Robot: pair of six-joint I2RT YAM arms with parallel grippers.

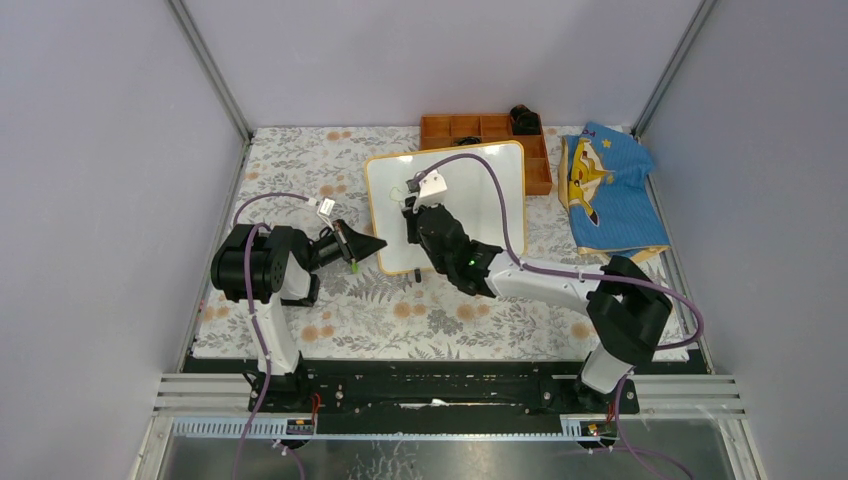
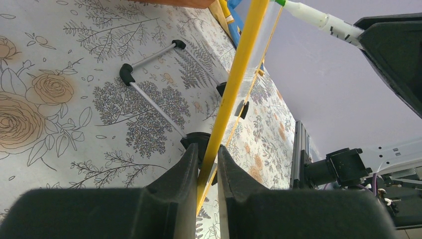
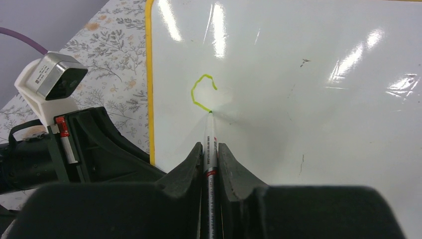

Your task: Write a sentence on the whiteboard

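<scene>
R hand (image 3: 209, 149) is pressed together on a thin white marker (image 3: 211, 132), pinching it betw. both fingers w/ the barrel running out past the tips. The marker tip touches the whiteboard (image 3: 308, 109) at the lower end of a yellow-green curve. That curve is all there is of the sentence (image 3: 193, 93): one open, C-like stroke near the board's left edge. L hand (image 2: 206, 155) pinches the board's yellow-orange frame near the left corner closest to the arms, one finger each side, clamped tight on it. In the L wrist view a thin metal stand (image 2: 149, 99) w/ black ends lies on the flower-print counter (image 2: 59, 59) beside that edge, and the edge looks raised off the counter. From the top cam the board sits mid-counter, slightly turned, w/ its far edge covering part of an orange compartment tray (image 1: 470, 128). A blue cloth (image 1: 605, 185) w/ a yellow cartoon print lies just right of the tray, near the board but apart from it.
</scene>
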